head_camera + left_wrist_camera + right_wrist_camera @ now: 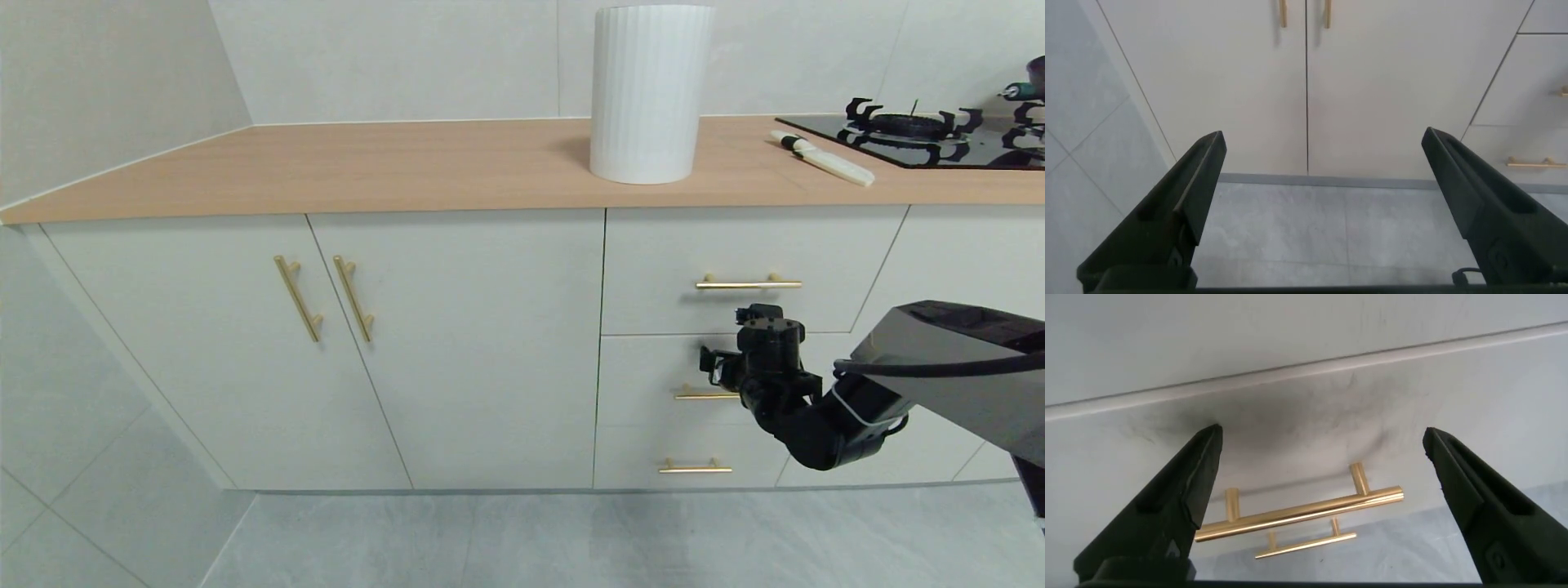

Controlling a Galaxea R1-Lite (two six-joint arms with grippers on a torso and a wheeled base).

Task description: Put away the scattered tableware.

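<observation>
- On the wooden counter (367,167), the knife (823,158) lies flat near the right end, just beside the black stove (910,131) and apart from the tall white ribbed container (649,94) standing to its left.
- Below the counter, two cabinet doors (457,343) are shut, and a stack of three drawers sits to their right, each with a gold bar handle.
- The right gripper (718,367) hangs low in front of the middle drawer, close to the right end of the middle handle (706,395).
- From the right wrist, the right gripper (1323,437) has its fingers (1196,486) spread wide, holding nothing, with the middle handle (1300,513) lying ahead between them and the bottom handle (1305,543) beyond.
- The left gripper (1324,139) is also spread wide and empty, facing the foot of the cabinet doors (1306,82) and the grey tiled floor (1323,229).
</observation>
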